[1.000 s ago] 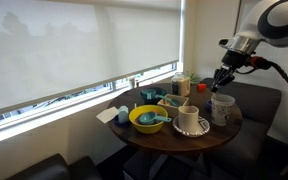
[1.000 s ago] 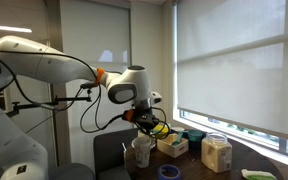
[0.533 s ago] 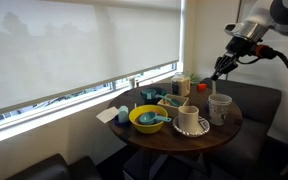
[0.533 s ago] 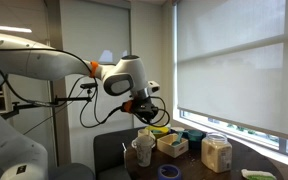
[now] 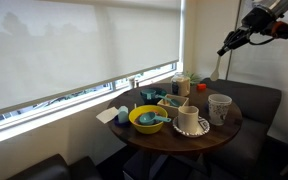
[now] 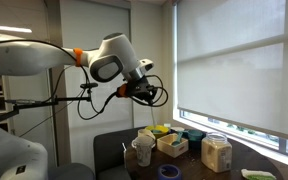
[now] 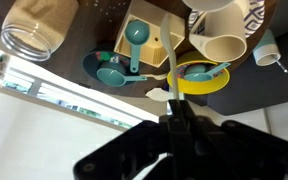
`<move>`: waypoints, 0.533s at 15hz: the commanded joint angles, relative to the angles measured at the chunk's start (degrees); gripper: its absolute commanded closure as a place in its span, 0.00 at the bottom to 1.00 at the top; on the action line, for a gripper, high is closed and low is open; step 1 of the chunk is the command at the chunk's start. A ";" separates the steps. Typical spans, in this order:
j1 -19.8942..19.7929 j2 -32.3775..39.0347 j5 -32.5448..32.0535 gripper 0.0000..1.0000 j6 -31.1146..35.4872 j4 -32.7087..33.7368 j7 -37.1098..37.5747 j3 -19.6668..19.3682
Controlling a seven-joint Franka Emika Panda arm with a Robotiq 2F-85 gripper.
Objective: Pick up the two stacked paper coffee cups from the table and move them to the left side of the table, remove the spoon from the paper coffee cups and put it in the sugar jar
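– hand (image 7: 174,118) status?
– pinched shut on the spoon (image 7: 171,60), high above the worktop (image 5: 199,140).
– cups?
– two stacked paper coffee cups (image 5: 220,108) stand there, spoon already out. only the drop into the sugar jar (image 7: 36,28) looks left.

window (image 5: 54,103): wide, daylight strip; roller shades (image 5: 84,45): pale, drawn low; couch (image 5: 256,100): dark; wall (image 5: 200,40): white

One table (image 5: 184,144) holds one yellow bowl (image 5: 147,119), one handled mug (image 5: 189,120) and seemingly two nested paper cups (image 5: 220,108).
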 commanded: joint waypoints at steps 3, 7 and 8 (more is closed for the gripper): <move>0.24 -0.26 -0.55 0.96 1.30 0.02 0.34 -0.05; -2.40 0.22 -0.29 0.99 10.90 0.23 1.88 -2.79; -2.41 0.92 0.20 0.99 13.40 0.78 1.65 -4.69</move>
